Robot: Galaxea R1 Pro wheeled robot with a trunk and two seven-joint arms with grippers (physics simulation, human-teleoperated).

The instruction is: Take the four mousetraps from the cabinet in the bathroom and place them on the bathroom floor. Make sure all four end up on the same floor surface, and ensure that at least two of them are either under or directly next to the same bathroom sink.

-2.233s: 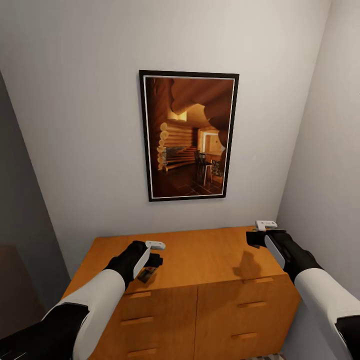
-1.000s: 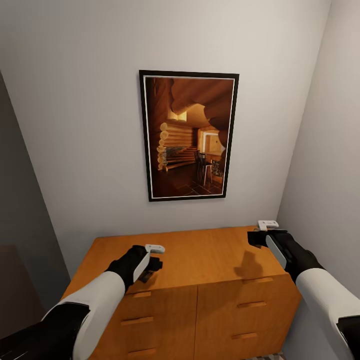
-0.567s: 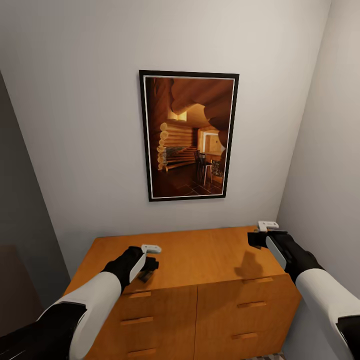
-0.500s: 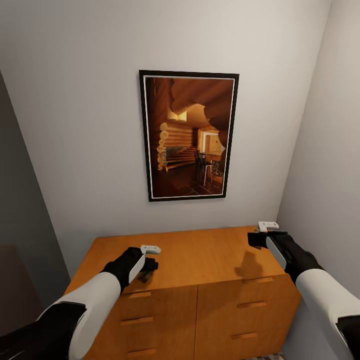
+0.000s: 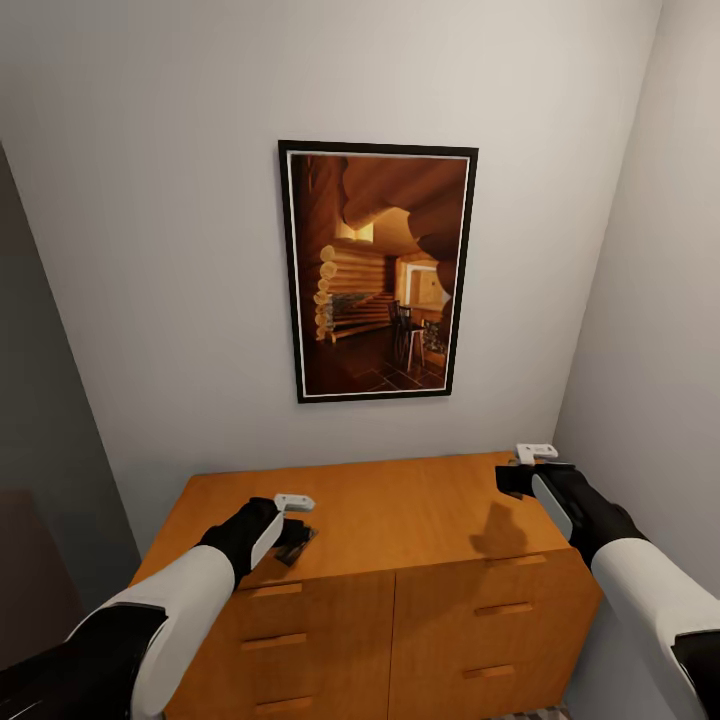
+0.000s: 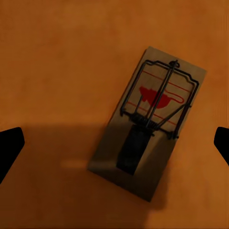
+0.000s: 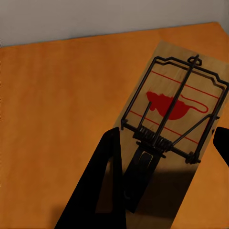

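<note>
Two traps show here, one lying flat on the cabinet (image 5: 400, 510) top, the other held above it: one trap (image 6: 148, 126) sits below the left end effector (image 5: 292, 522), whose fingertips (image 6: 9, 148) stand spread wide to either side without touching it, so that end effector is released; the other trap (image 7: 169, 121) is in the right end effector (image 5: 530, 462), near the cabinet's back right corner, gripped between the dark fingers, which are closed on the board. Judging from this, the grasp is yet to come on the left only; the right already holds a trap. The left board is thin and flush with the wood, so closing fingers may skid over it or push it along instead of pinching it; the left trap lies skewed to the finger line, which could turn it on closing. The wire bar could also snag a fingertip. A framed picture (image 5: 375, 270) hangs on the wall behind; the side wall crowds the right arm.
</note>
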